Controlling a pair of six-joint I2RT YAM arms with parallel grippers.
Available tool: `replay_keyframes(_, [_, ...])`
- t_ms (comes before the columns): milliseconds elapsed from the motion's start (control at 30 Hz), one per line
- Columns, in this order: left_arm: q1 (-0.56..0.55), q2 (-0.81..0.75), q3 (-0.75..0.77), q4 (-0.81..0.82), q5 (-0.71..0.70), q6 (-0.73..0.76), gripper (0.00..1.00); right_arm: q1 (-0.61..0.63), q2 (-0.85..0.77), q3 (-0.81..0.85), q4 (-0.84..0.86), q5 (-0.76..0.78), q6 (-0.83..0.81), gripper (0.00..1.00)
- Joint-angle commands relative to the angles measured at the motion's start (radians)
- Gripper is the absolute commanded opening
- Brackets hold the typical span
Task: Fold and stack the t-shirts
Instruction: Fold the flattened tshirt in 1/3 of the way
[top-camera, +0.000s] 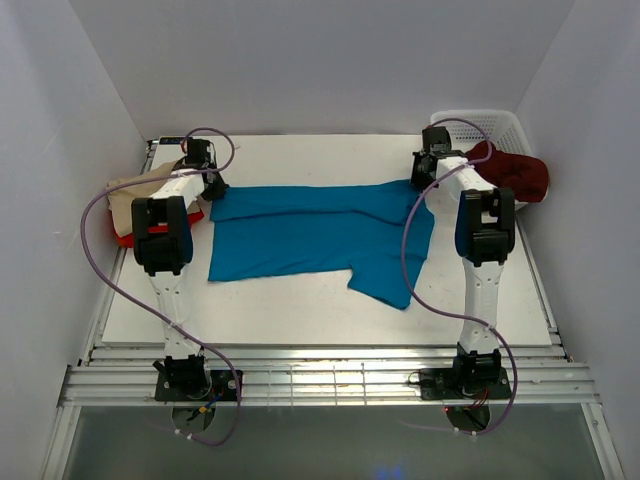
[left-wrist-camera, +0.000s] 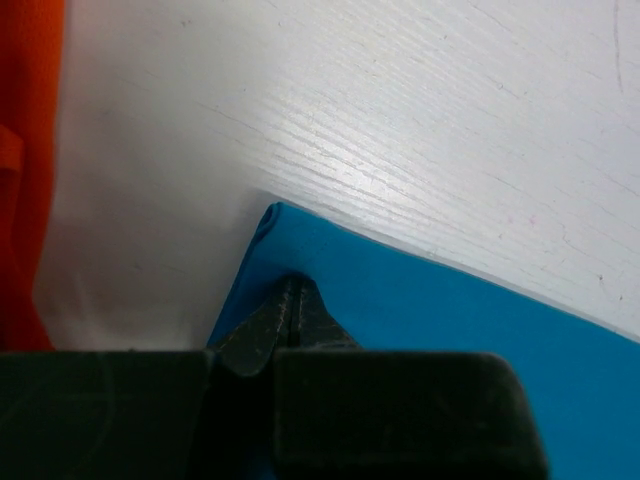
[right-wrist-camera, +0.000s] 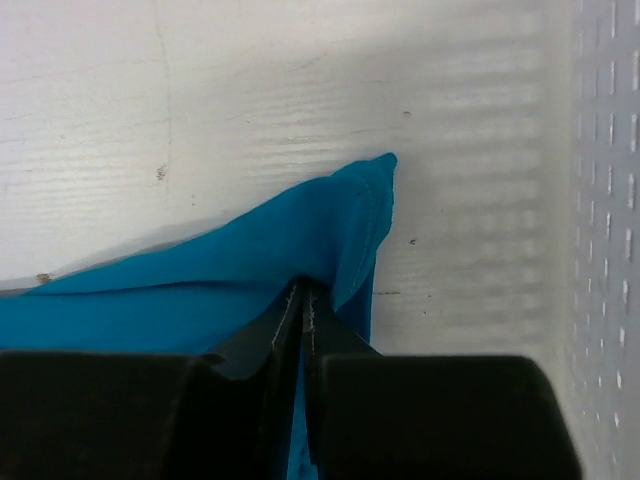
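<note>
The teal blue t-shirt (top-camera: 310, 235) lies spread across the middle of the white table (top-camera: 300, 310). My left gripper (top-camera: 213, 186) is shut on its far left corner; in the left wrist view the fingertips (left-wrist-camera: 292, 290) pinch the teal cloth (left-wrist-camera: 450, 310). My right gripper (top-camera: 424, 180) is shut on its far right corner; in the right wrist view the fingertips (right-wrist-camera: 303, 290) pinch the cloth (right-wrist-camera: 200, 280). The beige shirt (top-camera: 130, 195) lies on the bright red shirt (top-camera: 125, 240) at the left edge. The dark maroon shirt (top-camera: 515, 172) hangs out of the basket.
A white lattice basket (top-camera: 490, 125) stands at the table's far right corner; its wall shows in the right wrist view (right-wrist-camera: 605, 200). The red shirt's edge shows in the left wrist view (left-wrist-camera: 25, 150). White walls enclose the table on three sides.
</note>
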Motion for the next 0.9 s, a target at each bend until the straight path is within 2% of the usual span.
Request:
replay_keyframes(0, [0.015,-0.072,-0.05,0.033,-0.028,0.029,0.05,-0.016,-0.15,-0.116,0.193,-0.078,-0.052,0.11])
replay_keyframes(33, [0.014,-0.098,-0.05,0.047,-0.024,0.032,0.08,-0.015,-0.208,-0.141,0.224,-0.139,-0.057,0.14])
replay_keyframes(67, [0.012,-0.111,-0.05,0.071,-0.02,0.034,0.16,-0.016,-0.237,-0.164,0.25,-0.162,-0.063,0.18])
replay_keyframes(100, [0.008,-0.123,-0.049,0.084,-0.02,0.043,0.18,-0.015,-0.26,-0.198,0.271,-0.185,-0.069,0.24])
replay_keyframes(133, [0.005,-0.134,-0.046,0.096,-0.025,0.048,0.21,-0.015,-0.307,-0.213,0.302,-0.229,-0.072,0.26])
replay_keyframes(200, [-0.005,-0.161,-0.029,0.119,-0.028,0.065,0.3,-0.01,-0.351,-0.257,0.33,-0.259,-0.072,0.34])
replay_keyframes(300, [-0.014,-0.18,-0.004,0.121,-0.037,0.075,0.35,-0.008,-0.395,-0.281,0.325,-0.288,-0.065,0.35])
replay_keyframes(433, [-0.014,-0.21,0.001,0.122,-0.04,0.08,0.38,-0.005,-0.397,-0.342,0.316,-0.314,-0.058,0.35])
replay_keyframes(633, [-0.089,-0.287,-0.044,0.127,0.016,0.063,0.39,0.001,-0.342,-0.377,0.281,-0.32,-0.058,0.36])
replay_keyframes(867, [-0.253,-0.318,-0.085,0.16,0.179,0.049,0.39,0.001,-0.293,-0.37,0.221,-0.291,-0.08,0.4])
